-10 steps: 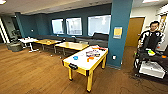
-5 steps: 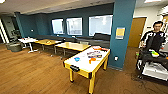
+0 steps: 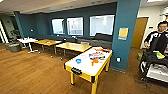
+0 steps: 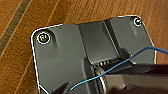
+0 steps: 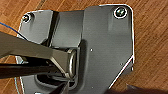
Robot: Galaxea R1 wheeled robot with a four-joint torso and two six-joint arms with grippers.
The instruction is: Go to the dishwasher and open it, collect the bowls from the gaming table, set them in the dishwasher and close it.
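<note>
The gaming table (image 3: 82,67), white-topped with a yellow edge and yellow legs, stands a short way ahead, centre-right in the head view. On its top rest a blue bowl (image 3: 78,60) near the middle and a small orange bowl (image 3: 94,62) to its right. A colourful cluster (image 3: 96,56) that I cannot make out lies behind them. The dishwasher is out of view. Both wrist views look down past the robot's dark plate onto the wood floor (image 4: 15,37), well away from the table.
A teal pillar (image 3: 125,35) rises just behind the table's right end. A person (image 3: 158,37) stands at the far right behind a dark cart (image 3: 153,66). Wood-topped tables (image 3: 72,46) and a white table (image 3: 27,40) stand at the back left. Open wood floor (image 3: 32,72) stretches left.
The whole head picture has shifted a little and the gaming table looks slightly larger, so the camera has moved nearer. The things on the table lie as before.
</note>
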